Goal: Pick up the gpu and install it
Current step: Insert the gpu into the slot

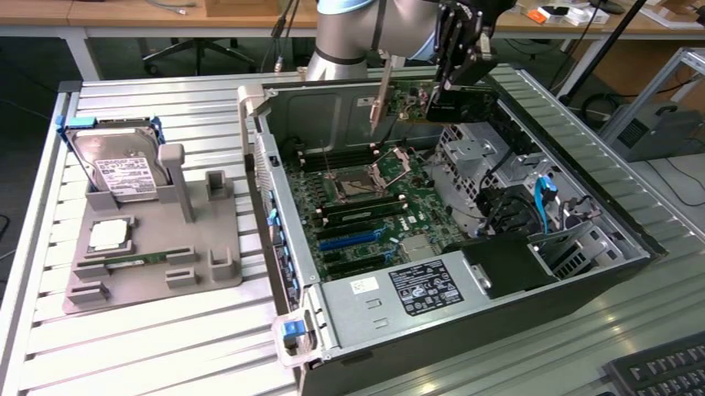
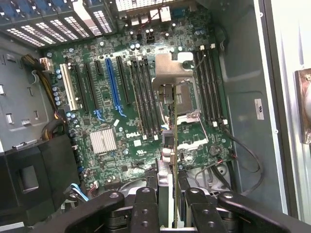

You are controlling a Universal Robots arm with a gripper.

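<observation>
The hand (image 1: 457, 81) hangs over the far end of the open computer case (image 1: 617, 223). It is closed only partly, because its fingers (image 2: 146, 208) press on both faces of the gpu (image 1: 463, 106) and hold it. The gpu is in the air, standing on its edge above the motherboard (image 1: 375, 206), and its silvery bracket strip (image 1: 381, 92) is at the end toward the exterior view's left. In the wrist view the card is seen from its thin edge (it runs out between the two fingers) over the processor socket (image 2: 187, 99), and the long blue slot (image 2: 112, 82) lies apart from it. On the worktop (image 1: 165, 107) a grey holder (image 1: 210, 264) carries the hard drive (image 1: 121, 169).
</observation>
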